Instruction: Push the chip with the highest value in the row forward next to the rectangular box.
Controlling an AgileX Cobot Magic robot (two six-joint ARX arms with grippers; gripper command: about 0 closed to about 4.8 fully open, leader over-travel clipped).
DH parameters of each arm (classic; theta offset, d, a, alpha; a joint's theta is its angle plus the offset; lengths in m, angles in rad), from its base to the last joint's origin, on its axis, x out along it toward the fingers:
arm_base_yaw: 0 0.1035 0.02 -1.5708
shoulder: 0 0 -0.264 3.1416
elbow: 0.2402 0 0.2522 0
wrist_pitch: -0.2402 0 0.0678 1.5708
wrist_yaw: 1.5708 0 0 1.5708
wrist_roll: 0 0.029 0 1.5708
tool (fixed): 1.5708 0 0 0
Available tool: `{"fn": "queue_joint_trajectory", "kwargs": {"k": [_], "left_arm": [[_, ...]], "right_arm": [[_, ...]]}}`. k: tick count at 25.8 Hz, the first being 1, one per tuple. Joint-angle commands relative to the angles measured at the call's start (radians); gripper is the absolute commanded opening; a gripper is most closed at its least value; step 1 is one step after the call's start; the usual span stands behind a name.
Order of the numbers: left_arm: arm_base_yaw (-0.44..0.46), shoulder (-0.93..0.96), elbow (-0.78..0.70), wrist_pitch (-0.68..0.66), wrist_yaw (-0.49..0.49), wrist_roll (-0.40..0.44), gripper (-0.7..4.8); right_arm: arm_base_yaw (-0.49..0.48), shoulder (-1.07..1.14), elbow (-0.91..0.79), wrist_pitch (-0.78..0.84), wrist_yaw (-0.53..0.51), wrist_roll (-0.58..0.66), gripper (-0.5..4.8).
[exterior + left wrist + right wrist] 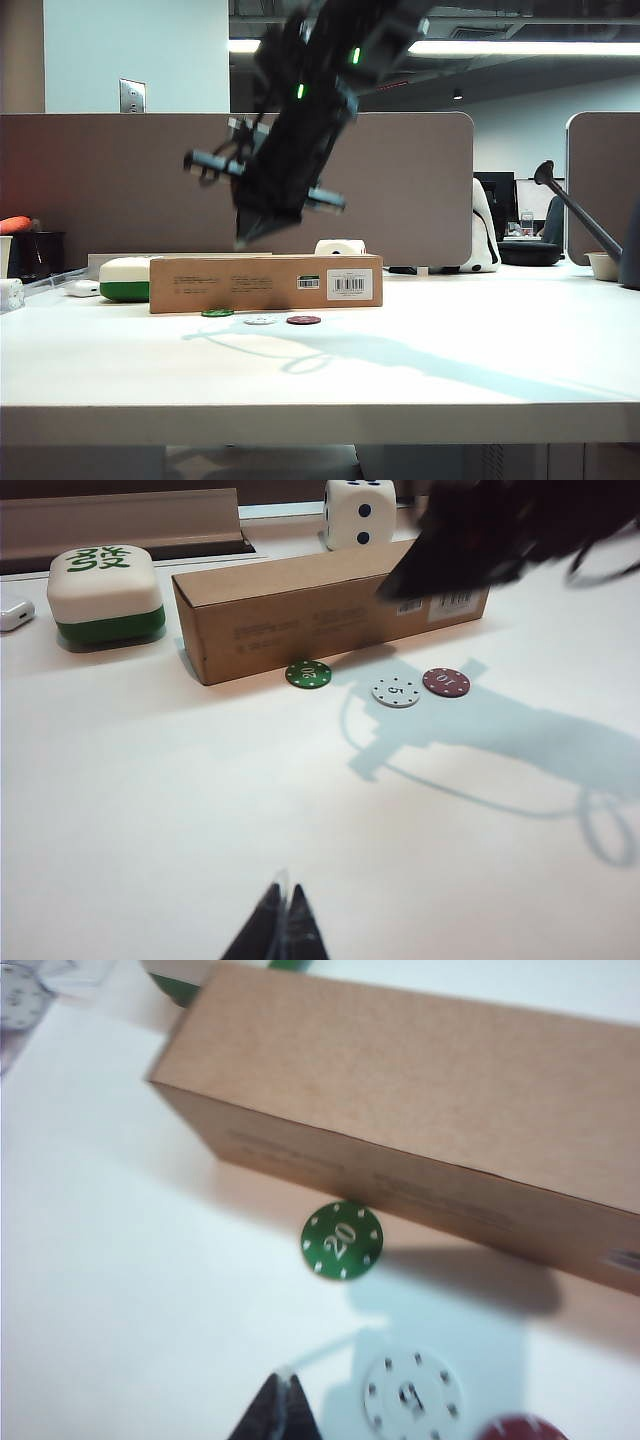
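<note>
The green chip point(217, 313) marked 20 point(342, 1240) lies flat against the front face of the rectangular brown box point(265, 283), near its left part point(308, 674). A white chip marked 5 point(396, 691) and a dark red chip marked 10 point(446, 682) lie in a row further from the box point(300, 610). My right gripper point(283, 1385) is shut and empty; it hangs in the air above the box point(243, 240), clear of the chips. My left gripper point(283, 898) is shut and empty, well back from the chips over bare table.
A white-and-green rounded case point(106, 595) stands left of the box. A large white die point(360, 512) sits behind it. A small white item point(15, 615) lies at the far left. A dark watering can point(600, 230) is at the right table edge.
</note>
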Motion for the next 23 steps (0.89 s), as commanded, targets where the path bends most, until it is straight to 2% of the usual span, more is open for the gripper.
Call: {"fn": "queue_joint_trajectory", "kwargs": {"k": [1,5,8,15,23], "left_arm": [[0.000,-0.020,0.001,0.011,0.003,-0.003,-0.05],[0.000,-0.063,0.001,0.011,0.003,-0.003,-0.05],[0.000,-0.092,0.001,0.013,0.003,-0.003,-0.05],[0.000,-0.131,-0.002,0.012,0.003,-0.003,-0.05],[0.003,-0.204,-0.045,0.013,0.001,-0.003,-0.05]], "right_arm": [[0.008,-0.075,0.002,-0.126,0.035,-0.073,-0.09],[0.014,-0.158,-0.012,-0.237,0.058,-0.131,-0.09],[0.020,-0.257,-0.092,-0.240,0.060,-0.132,-0.09],[0.084,-0.629,-0.473,-0.126,0.167,-0.097,-0.09],[0.132,-0.993,-0.842,0.108,0.236,-0.026,-0.09]]}}
